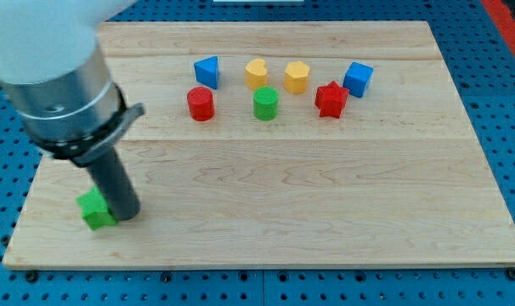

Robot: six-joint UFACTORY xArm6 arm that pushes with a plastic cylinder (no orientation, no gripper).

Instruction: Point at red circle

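Red, the cylinder-shaped circle [200, 104] sits on the wooden tabletop [325, 212] at about eleven o'clock from its centre, left end of a cluster, beside a green cylinder [265, 104] at its three o'clock. I carry no claw, so nothing opens or holds; my tip [127, 212] touches a green block [95, 209] at seven o'clock, well apart from the target.
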